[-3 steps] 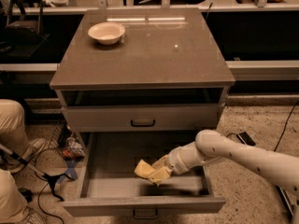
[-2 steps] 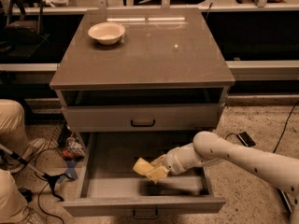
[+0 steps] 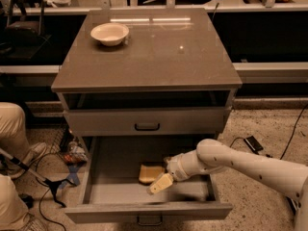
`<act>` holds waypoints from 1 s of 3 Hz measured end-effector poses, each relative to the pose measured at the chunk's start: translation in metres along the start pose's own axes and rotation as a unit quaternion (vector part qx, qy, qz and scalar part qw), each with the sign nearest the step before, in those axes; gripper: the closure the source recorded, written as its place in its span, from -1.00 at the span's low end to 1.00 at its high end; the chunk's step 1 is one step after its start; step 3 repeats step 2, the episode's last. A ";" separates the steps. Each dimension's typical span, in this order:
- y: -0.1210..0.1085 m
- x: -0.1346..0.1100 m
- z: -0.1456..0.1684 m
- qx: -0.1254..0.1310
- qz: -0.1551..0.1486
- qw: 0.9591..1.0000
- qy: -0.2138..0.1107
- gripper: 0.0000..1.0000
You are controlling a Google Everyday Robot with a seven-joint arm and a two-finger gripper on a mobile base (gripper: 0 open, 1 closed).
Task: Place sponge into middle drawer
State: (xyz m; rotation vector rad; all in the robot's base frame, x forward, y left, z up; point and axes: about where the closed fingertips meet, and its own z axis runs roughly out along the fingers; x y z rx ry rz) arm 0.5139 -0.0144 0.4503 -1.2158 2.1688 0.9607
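Note:
The pale yellow sponge (image 3: 148, 172) lies flat on the floor of the pulled-out middle drawer (image 3: 115, 165), near its centre. My gripper (image 3: 160, 176) reaches into the drawer from the right, low over the floor, right against the sponge's right side. Its fingers look spread. One pale finger (image 3: 160, 183) points down-left in front of the sponge; the other is mostly hidden behind the wrist. The sponge seems to rest on the drawer floor rather than in my grasp.
A cream bowl (image 3: 109, 33) stands on the cabinet top at the back left. The grey drawer front above (image 3: 147, 121) is nearly shut. A person's legs (image 3: 12, 129) and cables (image 3: 53, 186) are on the floor at left. A black device (image 3: 252, 143) lies at right.
The sponge has gone from tilted in my closed fingers to lying flat on the drawer floor. My fingers have spread apart and the gripper has sunk slightly.

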 end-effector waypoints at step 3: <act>-0.040 0.028 -0.108 0.099 0.023 0.994 -0.026 -1.00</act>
